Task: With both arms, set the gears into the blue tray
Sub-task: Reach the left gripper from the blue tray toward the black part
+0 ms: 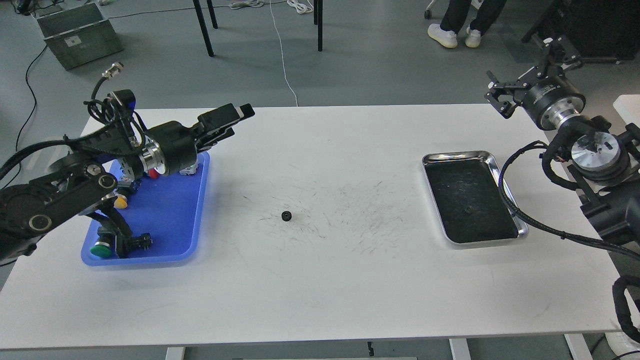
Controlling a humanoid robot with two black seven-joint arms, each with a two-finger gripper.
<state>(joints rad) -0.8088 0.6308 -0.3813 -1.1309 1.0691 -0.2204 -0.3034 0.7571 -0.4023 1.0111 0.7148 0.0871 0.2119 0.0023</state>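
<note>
One tiny black gear (286, 216) lies on the white table near its middle. A second small black gear (468, 210) rests on the black lining of the steel tray (505, 182) at the right. The blue tray (170, 215) sits at the left, and my left arm reaches over its far end. My left gripper (234, 120) points right above the table just past the tray's far right corner, open and empty. My right gripper (531, 74) is raised beyond the table's far right corner, with its fingers spread wide and nothing between them.
Push-button switches lie in the blue tray: a green-capped one (101, 248) at the front, a yellow-capped one (119, 202) and a red-capped one (152, 173) partly hidden by my left arm. Table legs, cables and a person's feet (450, 35) are beyond the table.
</note>
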